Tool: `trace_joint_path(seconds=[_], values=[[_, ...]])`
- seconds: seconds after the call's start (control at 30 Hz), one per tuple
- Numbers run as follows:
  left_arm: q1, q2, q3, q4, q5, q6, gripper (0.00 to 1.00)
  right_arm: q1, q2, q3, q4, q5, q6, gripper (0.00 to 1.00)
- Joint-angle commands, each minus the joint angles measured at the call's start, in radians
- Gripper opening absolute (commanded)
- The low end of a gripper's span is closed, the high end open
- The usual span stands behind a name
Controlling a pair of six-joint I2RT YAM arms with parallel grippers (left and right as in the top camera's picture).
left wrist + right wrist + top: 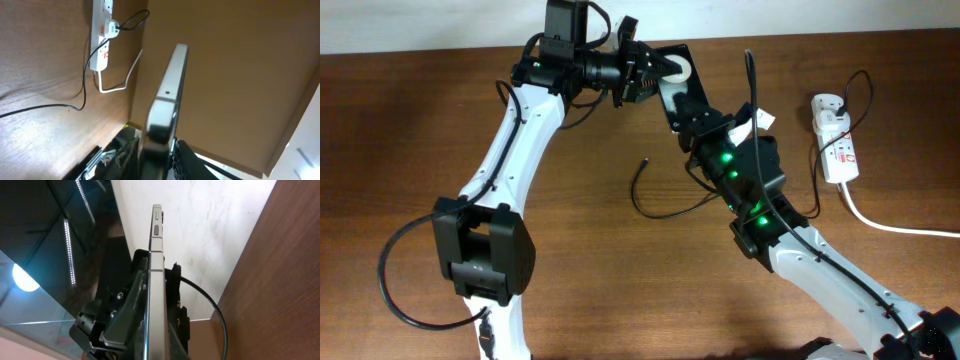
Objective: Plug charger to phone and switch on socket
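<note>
Well left of the socket [837, 150], we see the right gripper [156, 262] clamped tight on the phone [156, 225], held edge-on. The left gripper [157, 145] stands narrow around the phone's far end; whether it presses, we cannot tell. The charger [655, 208] trails from the socket, its tip lying free on the table [420, 120].

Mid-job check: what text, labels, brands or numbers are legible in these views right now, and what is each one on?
No text is legible in any view.
Red markings on the socket: too small and blurred to read, both overhead and from the left wrist.
Lettering on the phone: none shows. Both wrist views see it edge-on, and overhead it is too small to tell.
</note>
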Motion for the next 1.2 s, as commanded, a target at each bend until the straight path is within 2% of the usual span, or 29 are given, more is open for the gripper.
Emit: trace_joint_path(seconds=[0.0,0.13,0.27,0.5,0.53,0.73,0.77,0.83,0.97,1.03,1.07,1.1,1.17], values=[[0.002,0.006,0.003,0.006,-0.035,-0.028,0.26,0.018,0.001,0.041,0.018,0.016,-0.009,0.04],[0.001,0.006,0.003,0.006,-0.034,-0.043,0.16,0.026,0.001,0.041,0.018,0.021,-0.009,0.04],[-0.003,0.006,0.003,0.006,-0.034,-0.066,0.14,0.026,0.001,0.041,0.018,0.027,-0.009,0.04],[-0.005,0.006,0.003,0.006,-0.038,-0.089,0.02,0.026,0.001,0.041,0.018,0.027,-0.009,0.05],[-0.005,0.006,0.003,0.006,-0.038,-0.089,0.0,0.026,0.001,0.041,0.018,0.027,-0.009,0.11],[-0.005,0.006,0.003,0.006,-0.039,-0.082,0.0,0.026,0.001,0.041,0.018,0.027,-0.01,0.41],[-0.003,0.006,0.003,0.006,-0.041,-0.069,0.0,0.026,0.001,0.041,0.018,0.027,-0.01,0.53],[0.0,0.006,0.003,0.005,-0.043,-0.024,0.0,0.026,0.001,0.041,0.015,0.027,-0.01,0.69],[0.026,0.006,0.003,-0.002,-0.041,0.117,0.0,0.026,0.001,0.041,-0.074,0.026,-0.014,0.82],[0.045,0.006,0.003,-0.01,-0.041,0.208,0.0,0.026,0.001,0.041,-0.129,0.015,-0.018,0.84],[0.057,0.006,0.003,-0.032,-0.042,0.249,0.0,0.026,0.001,0.041,-0.146,0.01,-0.051,0.88],[0.074,0.006,0.003,-0.069,-0.042,0.295,0.0,0.026,0.001,0.041,-0.159,0.002,-0.141,0.99],[0.111,0.006,0.003,-0.156,-0.042,0.407,0.0,0.026,0.0,0.041,-0.178,-0.016,-0.257,0.99]])
